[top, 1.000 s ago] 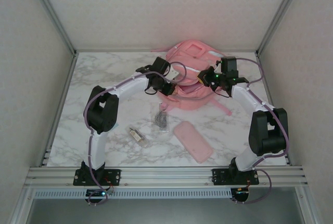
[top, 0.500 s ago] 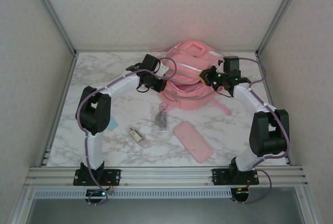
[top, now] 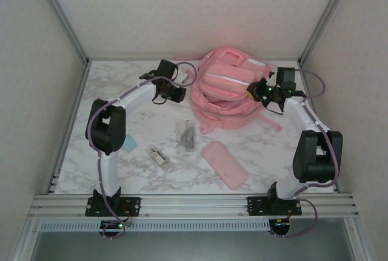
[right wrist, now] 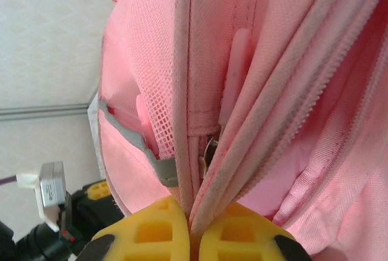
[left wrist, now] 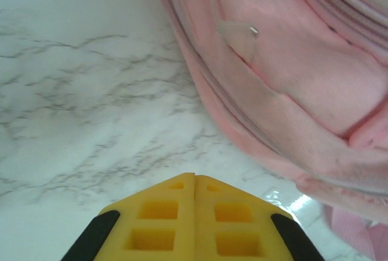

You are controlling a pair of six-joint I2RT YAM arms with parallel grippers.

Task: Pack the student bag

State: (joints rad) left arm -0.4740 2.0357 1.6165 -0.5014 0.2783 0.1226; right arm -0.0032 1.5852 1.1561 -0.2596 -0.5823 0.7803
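While the right gripper (right wrist: 193, 227) clamps the bag (top: 227, 91) at 12 o'clock on the table (top: 109, 97) and the left gripper (left wrist: 194, 182) rests closed, empty, at its 9 o'clock, we judge packing barely begun: the pencil case (top: 224, 164) lies outside.

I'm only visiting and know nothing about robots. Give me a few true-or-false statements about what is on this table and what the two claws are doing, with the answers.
1. The right gripper is pinching an edge of the student bag. True.
2. The left gripper is gripping the bag as well. False: its fingers are shut on nothing, above the marble table beside the bag.
3. The pink pencil case is inside the bag. False: it lies flat on the table, between the bag and the arms' bases.
4. The bag is the biggest thing on the table. True.
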